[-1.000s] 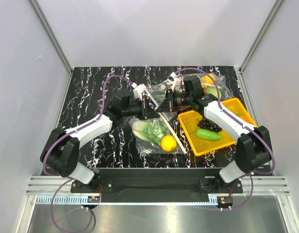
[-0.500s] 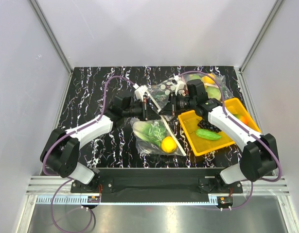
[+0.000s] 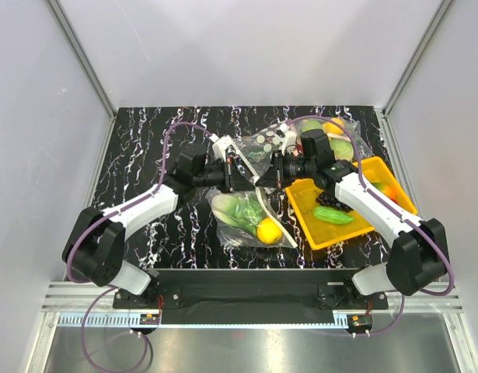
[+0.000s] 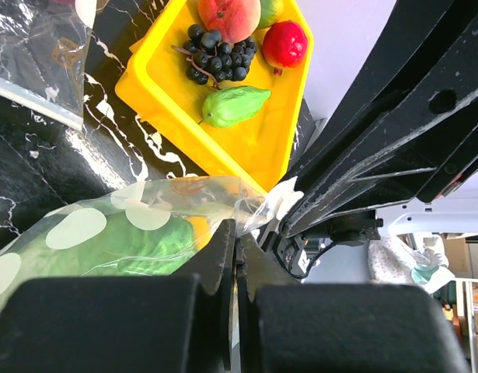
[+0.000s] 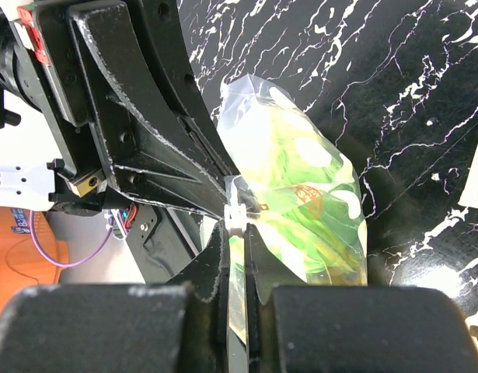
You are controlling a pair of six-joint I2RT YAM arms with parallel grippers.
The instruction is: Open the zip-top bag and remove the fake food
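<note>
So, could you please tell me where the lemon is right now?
In the top view, the lemon sits inside the zip-top bag, at its near end, just left of the yellow tray.

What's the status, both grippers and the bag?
Left gripper, right gripper both shut on zip-top bag mouth. Lemon, lettuce inside; mouth not visibly open. Yellow tray close beside bag.

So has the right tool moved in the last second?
Yes, slightly: the right tool, gripping the zip-top bag, shifted toward the table's near edge and to the right.
</note>
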